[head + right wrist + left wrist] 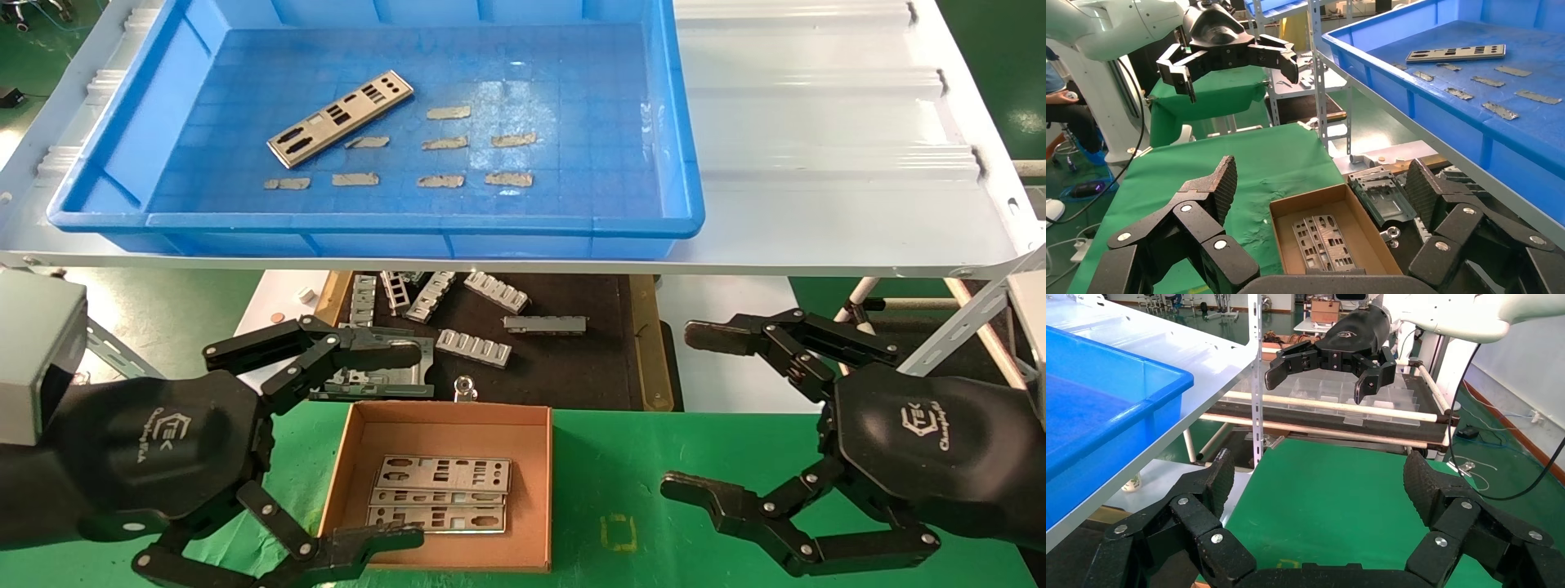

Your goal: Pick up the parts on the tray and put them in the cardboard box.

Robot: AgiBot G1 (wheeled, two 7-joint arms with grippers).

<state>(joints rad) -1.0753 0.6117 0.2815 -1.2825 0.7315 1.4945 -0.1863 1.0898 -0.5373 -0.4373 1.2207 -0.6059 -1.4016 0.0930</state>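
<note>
Parts lie in two places: one silver strip (340, 118) rests at an angle on the floor of the blue tray (686, 163), among beige tape scraps (445, 144), while a small stack of strips (442, 494) sits flat inside the cardboard box (535, 490) on the green table (621, 474). The left end effector (391, 445) hovers just beside the box's left wall, fingers spread wide and holding nothing. The right end effector (695, 412) hangs over the green table to the right of the box, also wide open and empty; grey ribbed brackets (474, 346) lie on a black mat (572, 367) beyond the box.
</note>
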